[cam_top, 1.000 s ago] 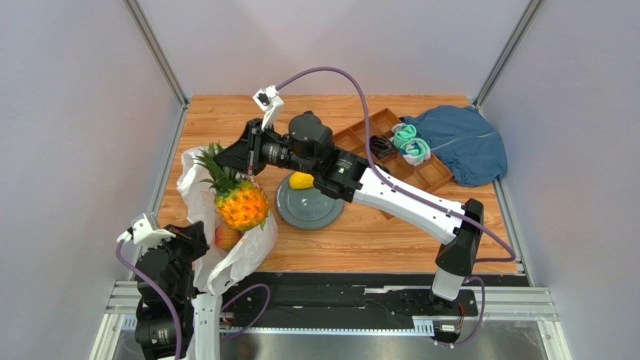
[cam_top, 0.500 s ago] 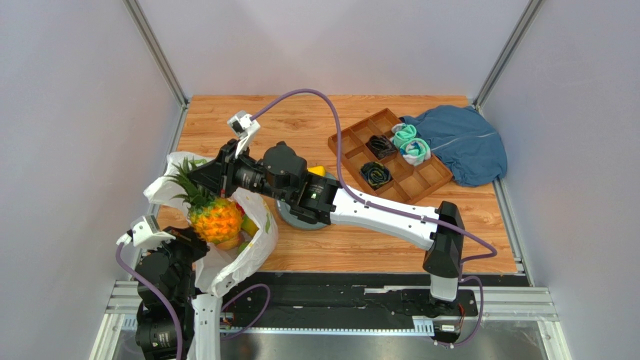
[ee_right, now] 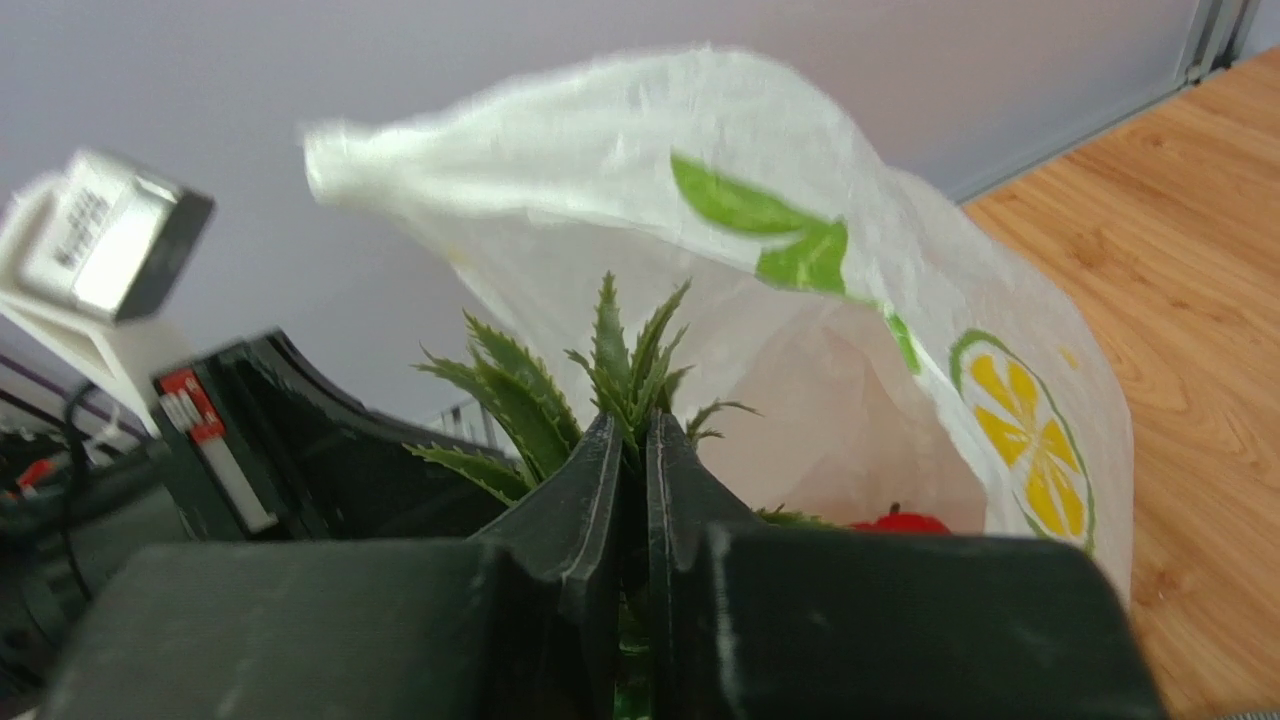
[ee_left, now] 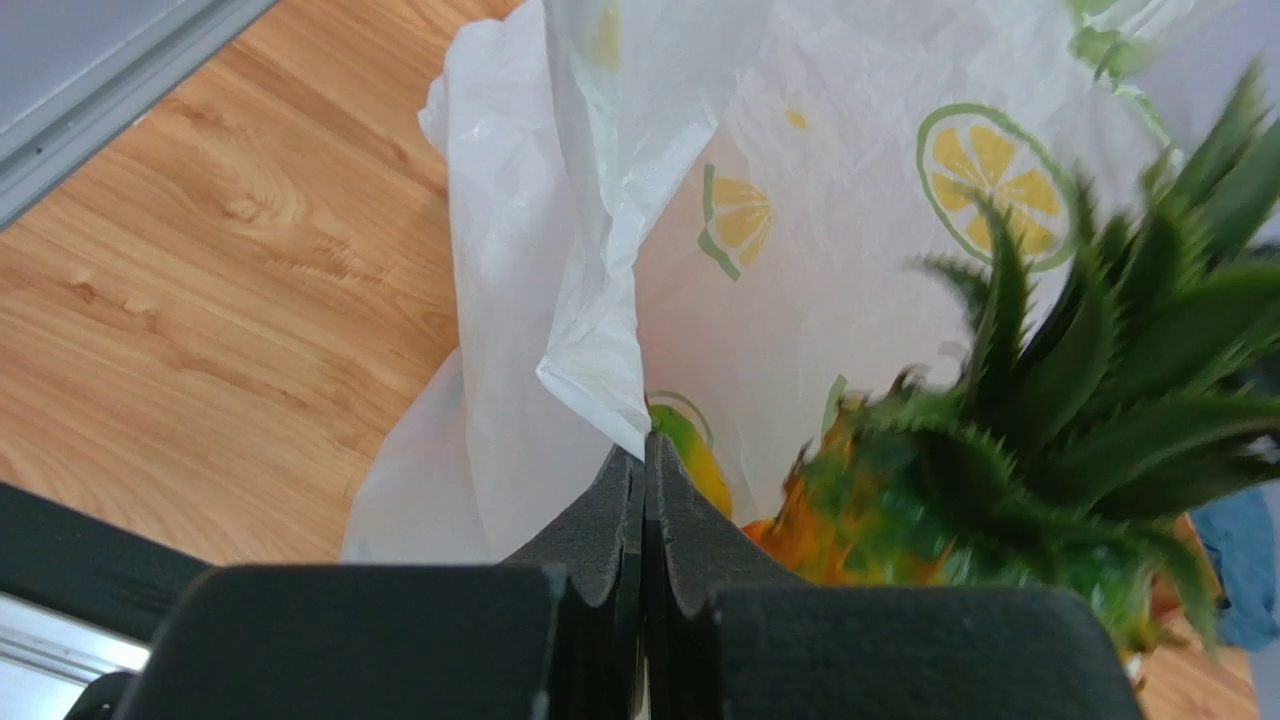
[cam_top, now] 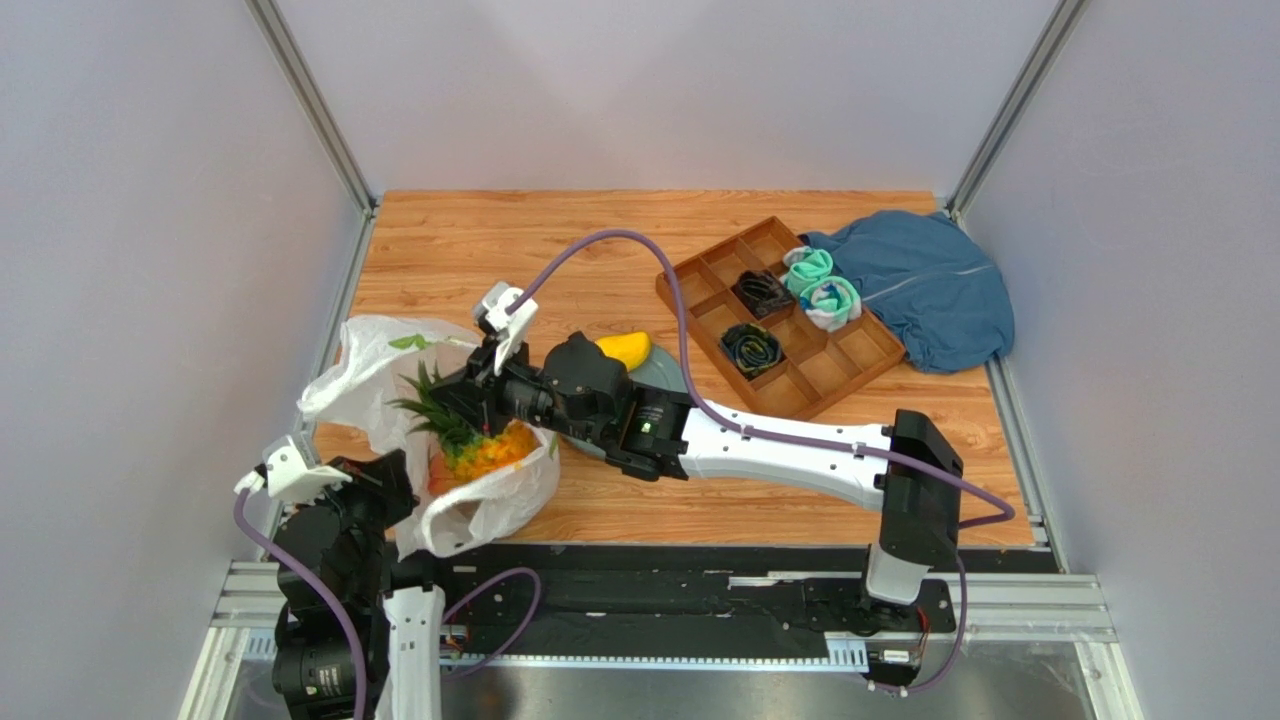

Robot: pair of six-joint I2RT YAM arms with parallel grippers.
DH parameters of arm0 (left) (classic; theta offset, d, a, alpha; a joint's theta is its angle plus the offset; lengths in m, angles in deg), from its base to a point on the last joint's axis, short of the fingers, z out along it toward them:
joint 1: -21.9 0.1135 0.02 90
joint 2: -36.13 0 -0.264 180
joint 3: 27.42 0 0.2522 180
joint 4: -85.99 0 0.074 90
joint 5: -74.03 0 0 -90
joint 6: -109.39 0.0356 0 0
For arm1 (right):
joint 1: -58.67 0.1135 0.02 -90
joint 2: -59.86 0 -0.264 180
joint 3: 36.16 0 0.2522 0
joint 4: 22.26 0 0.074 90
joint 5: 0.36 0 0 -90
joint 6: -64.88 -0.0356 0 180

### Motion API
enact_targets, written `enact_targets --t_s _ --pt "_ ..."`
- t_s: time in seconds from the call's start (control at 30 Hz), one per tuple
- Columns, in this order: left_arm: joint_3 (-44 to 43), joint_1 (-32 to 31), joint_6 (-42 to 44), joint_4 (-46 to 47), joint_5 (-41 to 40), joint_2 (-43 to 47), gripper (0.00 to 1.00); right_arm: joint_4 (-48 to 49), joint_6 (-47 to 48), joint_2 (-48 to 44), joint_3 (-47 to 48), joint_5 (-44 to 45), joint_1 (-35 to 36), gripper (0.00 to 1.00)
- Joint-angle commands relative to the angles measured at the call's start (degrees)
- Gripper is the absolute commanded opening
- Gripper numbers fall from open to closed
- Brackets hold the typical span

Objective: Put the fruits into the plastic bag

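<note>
The white plastic bag (cam_top: 385, 360) with citrus prints stands open at the near left. My left gripper (ee_left: 643, 450) is shut on a fold of its rim (ee_left: 594, 345) and holds it up. My right gripper (ee_right: 631, 428) is shut on the green crown (ee_right: 601, 368) of the orange pineapple (cam_top: 484, 450), which is down inside the bag's mouth. In the left wrist view the pineapple (ee_left: 1037, 465) is beside a green-yellow fruit (ee_left: 688, 450). A red fruit (ee_right: 899, 524) shows inside the bag. A yellow mango (cam_top: 625, 353) lies on the grey plate (cam_top: 655, 368) behind the right arm.
A brown wooden divided tray (cam_top: 781, 315) with rolled teal and black socks (cam_top: 822, 285) stands at the back right, next to a blue cloth (cam_top: 932, 285). The left wall's rail (cam_top: 346, 315) runs close beside the bag.
My right gripper has carried the pineapple down into the bag's mouth. The bag has bulged around it. My left gripper has stayed in place.
</note>
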Motion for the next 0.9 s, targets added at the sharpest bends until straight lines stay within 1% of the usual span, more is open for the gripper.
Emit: enact_targets --t_s 0.0,0.1,0.17,0.23,0.33,0.4,0.43,0.5,0.63,0.73,0.87 --pt "-0.6 -0.1 -0.5 3.0 -1.4 0.4 0.0 -0.8 7.2 -3.7 -2.6 -1.7 1.5 0.0" --pt "-0.6 -0.1 -0.5 2.9 -1.5 0.5 0.0 -2.1 9.7 -4.3 -3.1 -1.6 2.3 0.0" --pt "-0.6 -0.2 -0.5 2.9 -1.5 0.4 0.0 -3.7 12.0 -3.3 -1.7 -4.0 2.5 0.0" --pt "-0.6 -0.1 -0.5 2.9 -1.5 0.4 0.0 -6.7 14.3 -1.9 0.1 -4.4 3.1 0.0" --pt "-0.6 -0.1 -0.5 2.8 -1.4 0.6 0.0 -10.4 15.0 1.4 3.5 -3.1 3.3 0.0" --pt "-0.6 -0.1 -0.5 2.9 -1.3 0.6 0.0 -12.9 16.1 4.6 8.2 -3.1 3.2 0.0" --pt "-0.6 -0.1 -0.5 2.8 -1.2 0.5 0.0 -17.6 16.6 6.1 10.1 -3.1 3.2 0.0" --pt "-0.5 -0.1 -0.5 2.8 -1.2 0.6 0.0 -20.5 16.4 9.3 15.4 -3.1 3.1 0.0" --pt "-0.5 -0.1 -0.5 2.8 -1.1 0.6 0.0 -27.1 15.0 13.9 22.7 -4.7 2.4 0.0" --pt "-0.5 -0.1 -0.5 2.7 -1.1 0.9 0.0 -29.9 13.9 15.9 24.7 -4.1 1.9 0.0" --pt "-0.5 -0.1 -0.6 2.7 -1.2 1.0 0.0 -32.1 13.2 17.1 25.1 0.7 0.9 0.0"
